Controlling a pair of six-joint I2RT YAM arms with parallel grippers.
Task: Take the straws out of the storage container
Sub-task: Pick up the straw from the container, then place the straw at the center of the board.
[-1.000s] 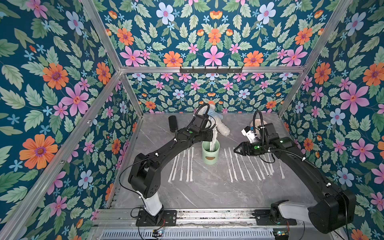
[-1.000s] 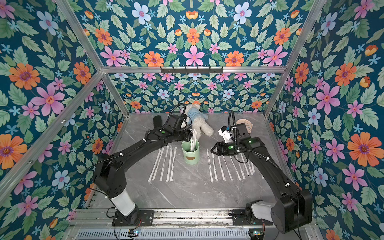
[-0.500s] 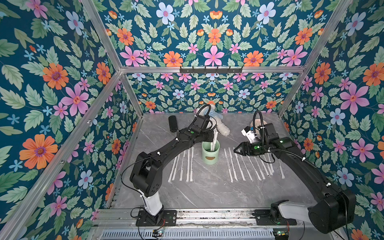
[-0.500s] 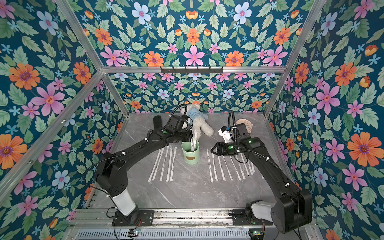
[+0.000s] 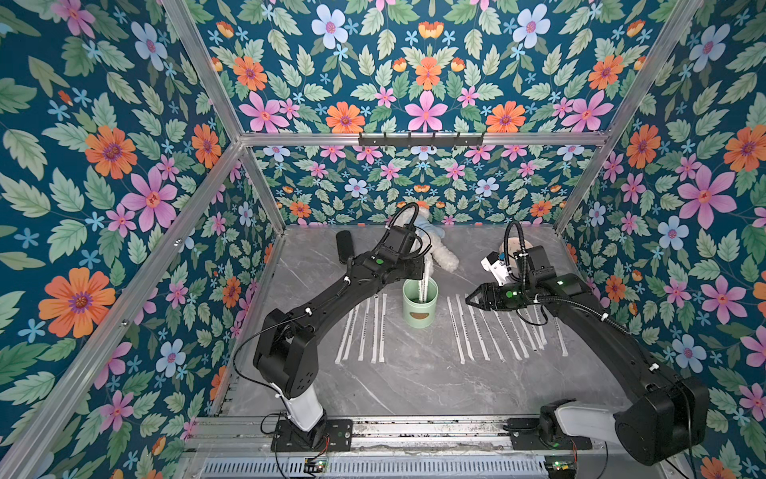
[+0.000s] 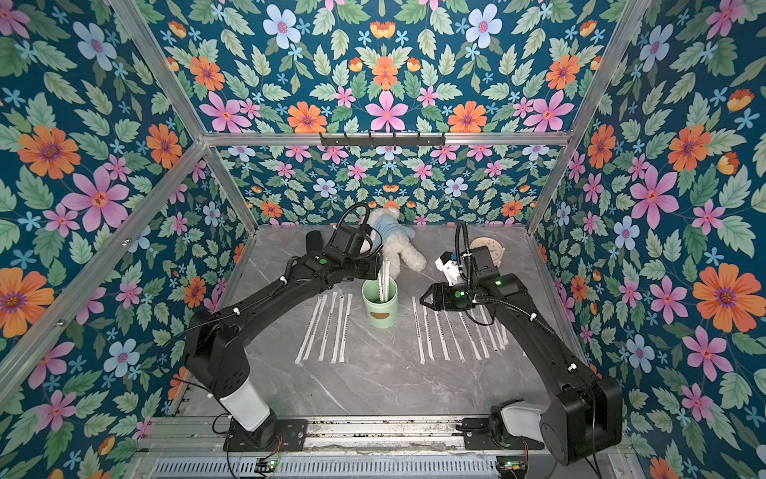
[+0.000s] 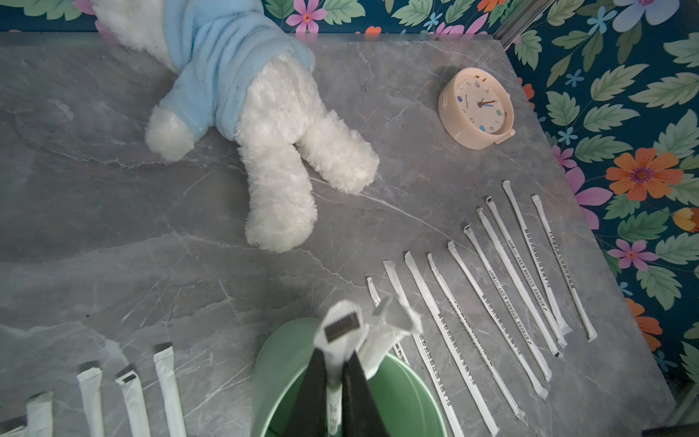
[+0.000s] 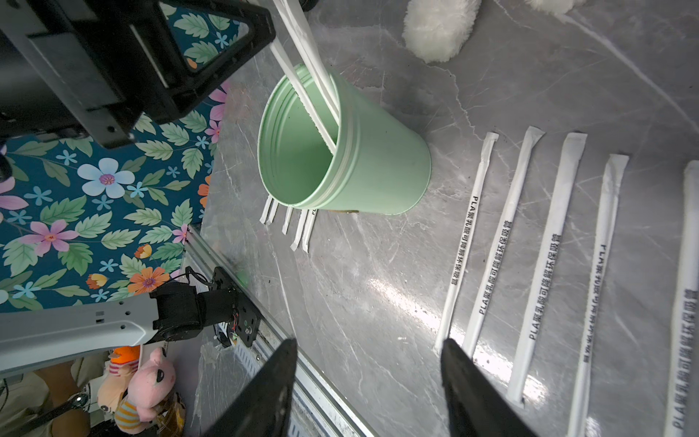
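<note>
Here, left hand (image 7: 336, 359) pinches one straw (image 7: 340, 327) standing in the cup (image 7: 278, 359); right hand (image 8: 368, 342), spread, hovers over straws (image 8: 550, 242) laid on the bench (image 8: 378, 283).

Bare table (image 5: 414, 394) in front — open, straws (image 8: 546, 261) in rows flanking the cup (image 5: 419, 309), plush toy (image 5: 441, 257), clock (image 7: 476, 108) behind

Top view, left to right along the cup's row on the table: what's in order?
Smaller row of loose straws → mint-green cup, with a standing straw pinched by the left gripper → larger row of loose straws.
</note>
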